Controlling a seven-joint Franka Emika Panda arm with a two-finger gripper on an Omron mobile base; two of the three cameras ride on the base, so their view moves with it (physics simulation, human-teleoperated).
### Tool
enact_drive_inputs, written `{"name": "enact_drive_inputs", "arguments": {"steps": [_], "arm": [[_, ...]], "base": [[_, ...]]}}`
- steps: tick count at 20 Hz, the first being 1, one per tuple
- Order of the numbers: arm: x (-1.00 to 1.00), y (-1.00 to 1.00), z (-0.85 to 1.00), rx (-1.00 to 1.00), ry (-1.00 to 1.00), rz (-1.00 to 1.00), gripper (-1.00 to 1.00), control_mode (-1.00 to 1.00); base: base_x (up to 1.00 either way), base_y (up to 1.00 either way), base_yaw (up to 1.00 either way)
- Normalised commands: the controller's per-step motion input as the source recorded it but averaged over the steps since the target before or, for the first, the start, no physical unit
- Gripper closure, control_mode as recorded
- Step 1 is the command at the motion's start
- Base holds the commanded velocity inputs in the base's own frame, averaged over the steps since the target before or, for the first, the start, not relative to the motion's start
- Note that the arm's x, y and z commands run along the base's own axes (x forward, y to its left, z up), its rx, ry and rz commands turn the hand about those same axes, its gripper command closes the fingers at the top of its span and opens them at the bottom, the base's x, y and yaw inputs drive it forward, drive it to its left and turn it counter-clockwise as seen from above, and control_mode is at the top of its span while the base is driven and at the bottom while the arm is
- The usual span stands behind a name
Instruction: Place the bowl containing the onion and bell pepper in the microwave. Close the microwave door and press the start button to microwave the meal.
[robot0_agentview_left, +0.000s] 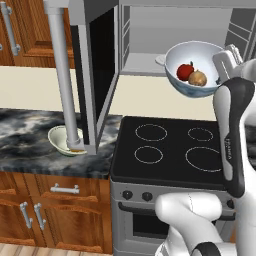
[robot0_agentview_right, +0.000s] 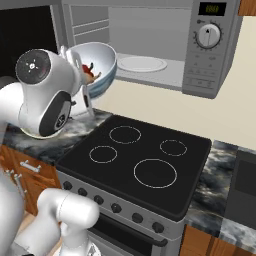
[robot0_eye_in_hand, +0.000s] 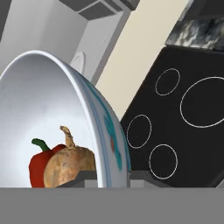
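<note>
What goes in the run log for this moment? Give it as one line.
phase: carry | gripper: shut on bowl rim | contents: onion, bell pepper | microwave door: open | bowl: above stove, outside microwave

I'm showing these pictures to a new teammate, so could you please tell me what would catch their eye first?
The bowl, tilted in mid-air above the stove just in front of the open microwave, stands out first; the gripper holds it by the rim. Inside lie a red pepper and an onion. The door hangs wide open to the left, over the counter.
</note>
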Motion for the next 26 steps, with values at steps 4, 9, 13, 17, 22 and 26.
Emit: {"name": "enact_drive_inputs", "arguments": {"steps": [4, 9, 13, 17, 22, 26], "arm": [[0.50, -0.22, 0.17, 0.05, 0.02, 0.00, 1.00, -1.00], [0.45, -0.09, 0.05, 0.00, 0.02, -0.01, 1.00, -1.00], [0.45, -0.09, 0.00, 0.00, 0.01, -0.07, 1.00, -1.00], [0.44, -0.25, 0.00, 0.00, 0.00, -0.11, 1.00, -1.00], [0.38, -0.23, 0.00, 0.00, 0.00, -0.08, 1.00, -1.00], [0.38, 0.00, 0.00, 0.06, 0.01, -0.01, 1.00, -1.00]], "base": [[0.00, 0.00, 0.00], [0.00, 0.00, 0.00], [0.00, 0.00, 0.00], [0.00, 0.00, 0.00], [0.00, 0.00, 0.00], [0.00, 0.00, 0.00]]}}
